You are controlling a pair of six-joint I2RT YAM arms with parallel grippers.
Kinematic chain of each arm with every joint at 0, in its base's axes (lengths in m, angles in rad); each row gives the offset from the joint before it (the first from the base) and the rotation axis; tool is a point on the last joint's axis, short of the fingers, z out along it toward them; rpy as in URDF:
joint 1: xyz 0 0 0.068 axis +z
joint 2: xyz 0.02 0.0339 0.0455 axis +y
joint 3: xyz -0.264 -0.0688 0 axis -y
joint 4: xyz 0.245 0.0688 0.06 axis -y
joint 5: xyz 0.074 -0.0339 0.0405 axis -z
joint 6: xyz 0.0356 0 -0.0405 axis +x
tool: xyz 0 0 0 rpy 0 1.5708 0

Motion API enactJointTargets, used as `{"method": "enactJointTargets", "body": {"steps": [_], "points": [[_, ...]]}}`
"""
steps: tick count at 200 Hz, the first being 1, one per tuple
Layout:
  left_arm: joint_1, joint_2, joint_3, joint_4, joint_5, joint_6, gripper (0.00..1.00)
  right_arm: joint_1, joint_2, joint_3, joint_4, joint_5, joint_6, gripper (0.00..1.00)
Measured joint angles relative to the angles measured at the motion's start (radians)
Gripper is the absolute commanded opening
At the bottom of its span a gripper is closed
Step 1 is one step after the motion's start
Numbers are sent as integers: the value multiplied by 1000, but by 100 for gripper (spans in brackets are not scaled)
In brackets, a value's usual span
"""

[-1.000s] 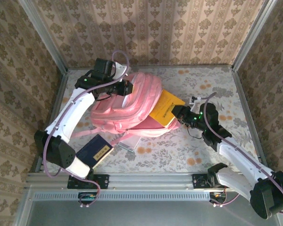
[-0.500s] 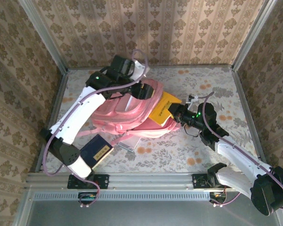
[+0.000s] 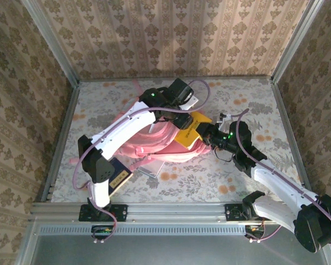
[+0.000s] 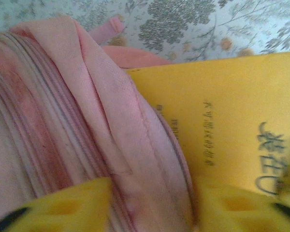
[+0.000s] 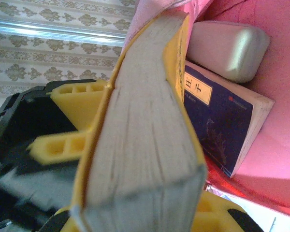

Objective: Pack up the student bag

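**Soft bag, mouth to the right, book going in**

From my seat the student bag [image 3: 160, 144] lies flat about mid-table, under the left arm. Its long axis runs roughly left to right, and its open mouth faces the right arm. I judge it limp and light in itself: thin pink fabric that folds and sags, with nothing stiff but what is inside (a navy book [image 5: 222, 121] and a pale case [image 5: 227, 46] already sit in there). The place to take hold is the seamed rim by the zipper, or a strap; I expect the flat panels would only bunch up. The right gripper [image 3: 205, 134] is clamped on the yellow book [image 3: 188, 131], which is partly inside the mouth. The left gripper [image 3: 181, 121] straddles the rim. Its fingers [image 4: 63, 205] look apart, but I cannot tell whether they pinch the cloth.
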Motion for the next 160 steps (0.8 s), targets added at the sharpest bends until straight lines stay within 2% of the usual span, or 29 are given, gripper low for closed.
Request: {"method": "enactJointTargets", "body": {"steps": [18, 63, 105, 130, 160], "points": [[0, 0, 0, -4, -27, 15, 0, 2, -16, 0, 0, 0, -4, 0], [14, -35, -8, 0, -71, 27, 0, 2, -50, 0, -45, 13, -70, 0], [102, -179, -41, 6, -82, 32, 0, 12, -50, -35, -35, 18, -129, 0], [143, -243, -41, 3, -101, 39, 0, 25, -10, -57, -37, 28, -175, 0], [151, -265, -45, -10, -105, 42, 0, 45, 77, -61, -15, 47, -196, 0]]}}
